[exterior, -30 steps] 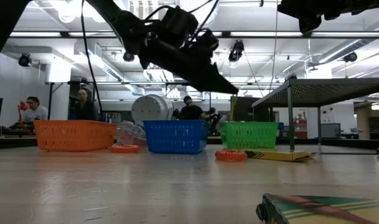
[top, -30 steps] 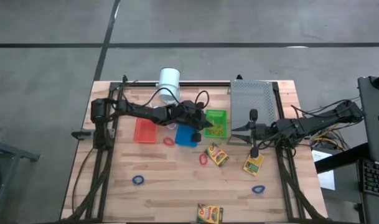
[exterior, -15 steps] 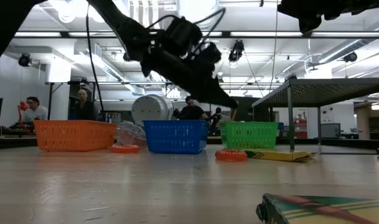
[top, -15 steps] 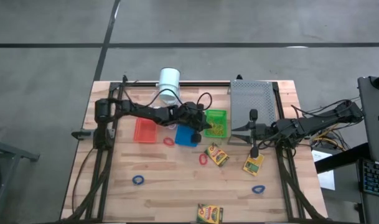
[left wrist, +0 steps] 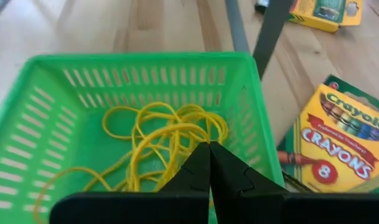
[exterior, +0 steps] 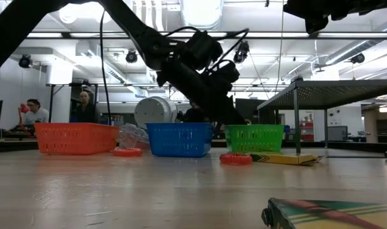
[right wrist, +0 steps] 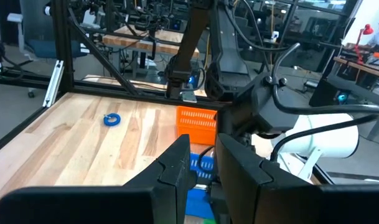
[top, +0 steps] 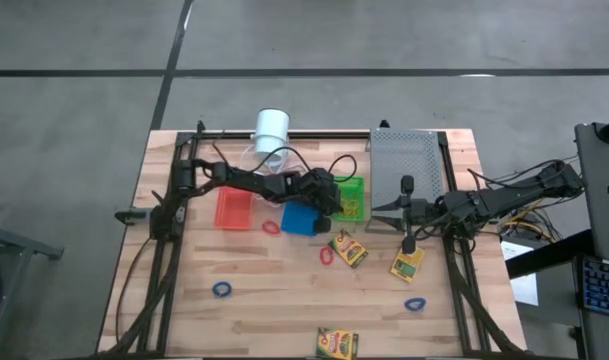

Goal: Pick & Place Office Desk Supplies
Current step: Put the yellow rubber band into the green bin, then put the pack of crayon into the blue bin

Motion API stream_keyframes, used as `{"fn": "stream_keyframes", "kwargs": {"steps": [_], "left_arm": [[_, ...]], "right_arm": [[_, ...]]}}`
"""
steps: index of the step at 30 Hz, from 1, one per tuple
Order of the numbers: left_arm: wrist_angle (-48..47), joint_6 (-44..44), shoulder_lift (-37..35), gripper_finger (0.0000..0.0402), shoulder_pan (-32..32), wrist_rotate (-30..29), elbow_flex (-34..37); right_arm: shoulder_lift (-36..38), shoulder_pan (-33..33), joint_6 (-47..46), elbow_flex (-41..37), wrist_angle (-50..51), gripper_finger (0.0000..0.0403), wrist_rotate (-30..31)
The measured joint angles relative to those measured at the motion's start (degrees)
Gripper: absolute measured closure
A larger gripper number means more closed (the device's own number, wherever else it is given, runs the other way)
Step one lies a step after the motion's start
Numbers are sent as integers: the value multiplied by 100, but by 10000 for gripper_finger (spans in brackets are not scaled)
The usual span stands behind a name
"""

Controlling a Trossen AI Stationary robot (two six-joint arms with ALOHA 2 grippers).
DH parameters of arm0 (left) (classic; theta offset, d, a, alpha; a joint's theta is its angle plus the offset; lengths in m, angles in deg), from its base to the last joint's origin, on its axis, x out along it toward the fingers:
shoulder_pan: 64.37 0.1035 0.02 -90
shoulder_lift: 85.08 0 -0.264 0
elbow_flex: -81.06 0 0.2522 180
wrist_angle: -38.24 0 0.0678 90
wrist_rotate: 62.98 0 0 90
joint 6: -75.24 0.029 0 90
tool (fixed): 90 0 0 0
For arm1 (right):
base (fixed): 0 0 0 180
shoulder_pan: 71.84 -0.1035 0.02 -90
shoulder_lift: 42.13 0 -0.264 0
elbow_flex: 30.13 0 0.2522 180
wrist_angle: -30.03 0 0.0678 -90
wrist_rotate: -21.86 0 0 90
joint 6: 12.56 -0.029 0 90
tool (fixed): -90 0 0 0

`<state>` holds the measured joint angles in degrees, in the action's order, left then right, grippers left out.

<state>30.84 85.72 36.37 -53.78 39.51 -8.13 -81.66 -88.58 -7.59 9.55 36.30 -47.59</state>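
1. Wooden worktop [top: 264,290]: baskets lined up far side, crayon boxes [top: 348,249] scattered nearer.
2. Left tool [left wrist: 208,163] pressed together, dipped into green basket [left wrist: 65,74] over yellow rubber bands [left wrist: 158,134], probably dropping one.
3. Right tool [right wrist: 203,163], slightly spread and empty, waits at right.

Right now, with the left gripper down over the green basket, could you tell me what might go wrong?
1. The left gripper is shut above the yellow bands; it may snag the tangle and drag several out.
2. Pressing down could tip or shove the light green basket into the crayon box beside it.
3. The arm's cable loops above the blue basket and could catch it.
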Motion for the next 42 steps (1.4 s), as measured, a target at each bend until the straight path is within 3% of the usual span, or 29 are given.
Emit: {"fn": "stream_keyframes", "kwargs": {"steps": [8,29,42], "left_arm": [[18,13,-42,374,0,-47,-8],[-23,-4,-44,179,-4,65,-8],[-34,0,-50,157,-7,65,-6]], "right_arm": [[-2,0,0,0,0,328,-2],[-1,0,0,0,-2,328,0],[-2,0,0,0,-2,328,0]]}}
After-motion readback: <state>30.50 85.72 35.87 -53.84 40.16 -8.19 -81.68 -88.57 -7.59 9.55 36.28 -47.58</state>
